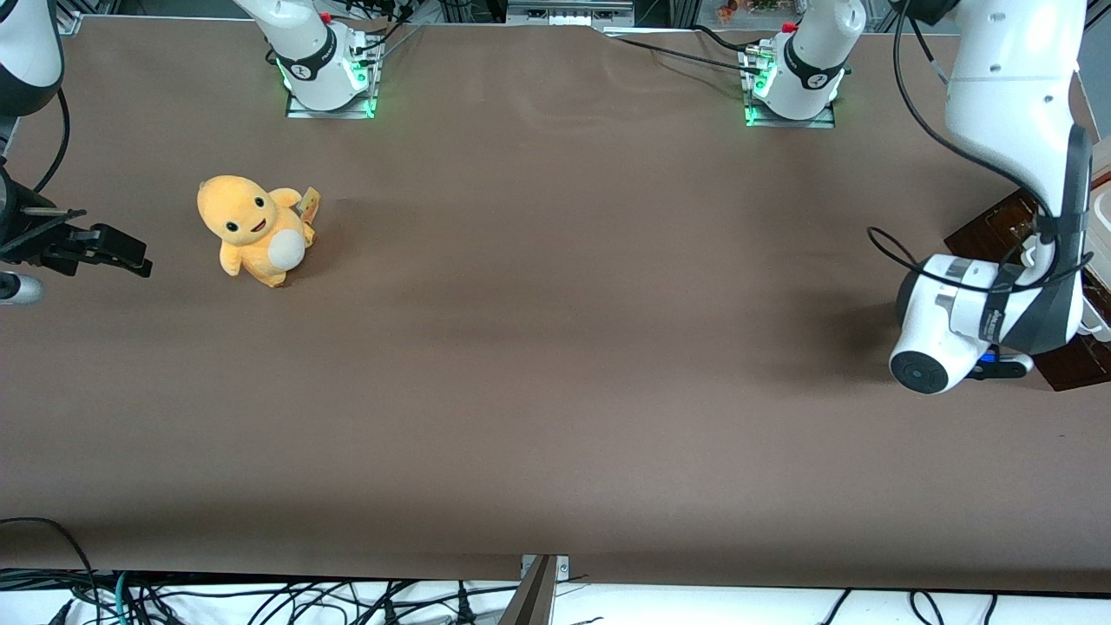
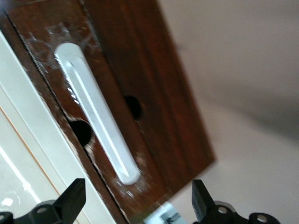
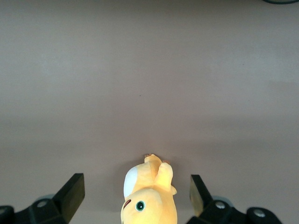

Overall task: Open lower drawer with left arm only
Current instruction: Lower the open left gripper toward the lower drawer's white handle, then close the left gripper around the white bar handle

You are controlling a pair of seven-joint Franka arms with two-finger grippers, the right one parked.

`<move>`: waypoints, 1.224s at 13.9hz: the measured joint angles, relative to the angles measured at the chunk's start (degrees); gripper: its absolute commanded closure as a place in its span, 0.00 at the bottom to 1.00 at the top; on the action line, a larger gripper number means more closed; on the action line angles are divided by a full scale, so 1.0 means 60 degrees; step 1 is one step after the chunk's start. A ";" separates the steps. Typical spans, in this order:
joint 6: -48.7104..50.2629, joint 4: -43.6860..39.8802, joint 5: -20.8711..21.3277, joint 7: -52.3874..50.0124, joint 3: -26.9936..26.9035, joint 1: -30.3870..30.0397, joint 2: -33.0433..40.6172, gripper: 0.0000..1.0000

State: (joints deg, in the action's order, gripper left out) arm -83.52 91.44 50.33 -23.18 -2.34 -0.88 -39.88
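At the working arm's end of the table, our gripper (image 2: 135, 205) hangs open facing the drawer (image 2: 140, 84). Its handle (image 2: 96, 112) sits between the fingers (image 2: 72, 198), just ahead, untouched; the bar's long axis runs oblique to the finger line.

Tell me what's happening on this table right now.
The left arm has reached to the cabinet at its end of the table. Its gripper faces the lower drawer, jaws open and lined up with the white bar handle, not yet gripping it. A yellow plush toy sits toward the parked arm's end.
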 measured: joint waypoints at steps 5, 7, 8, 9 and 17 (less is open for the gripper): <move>-0.0019 -0.0016 0.1561 -0.0007 -0.0012 -0.0408 -0.0578 0.00; -0.0019 -0.0018 0.1953 -0.0038 -0.0016 -0.0467 -0.0772 0.09; -0.0019 -0.0018 0.2128 -0.0044 -0.0017 -0.0520 -0.0866 0.18; -0.0019 -0.0020 0.2244 -0.0058 -0.0017 -0.0565 -0.0950 0.26; 0.0090 -0.0206 0.2605 -0.0223 -0.0019 -0.0622 -0.1248 0.79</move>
State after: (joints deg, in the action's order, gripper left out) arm -82.98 90.20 65.97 -24.52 -2.45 -4.61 -47.36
